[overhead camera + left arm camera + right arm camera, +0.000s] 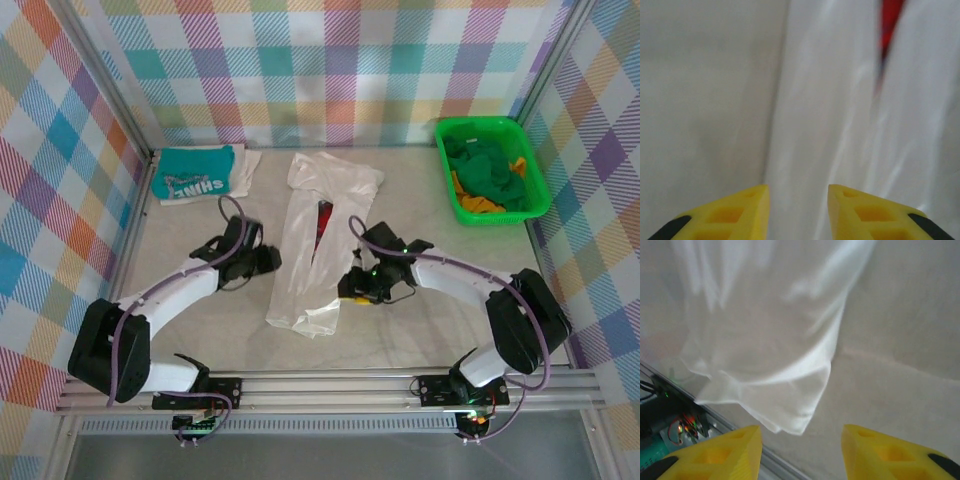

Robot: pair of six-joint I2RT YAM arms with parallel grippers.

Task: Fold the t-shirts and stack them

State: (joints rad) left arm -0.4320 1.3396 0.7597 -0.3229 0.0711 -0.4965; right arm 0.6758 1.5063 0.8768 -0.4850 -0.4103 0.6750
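Lying as a long, wrinkled soft strip: white t-shirt (298, 262) | left hand (798, 195); right hand (801, 432): both parted, empty

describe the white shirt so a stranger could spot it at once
On the grey table inside the plaid walls, look to the middle. The white t-shirt lies there as a long narrow strip running near to far. Unlike the folded teal t-shirt far left and the green basket far right, it is white with a red sliver of print.

Left arm (170, 290) and right arm (462, 272) angled inward, low; left fingers (735, 215) parted, right fingers (885, 452) parted.
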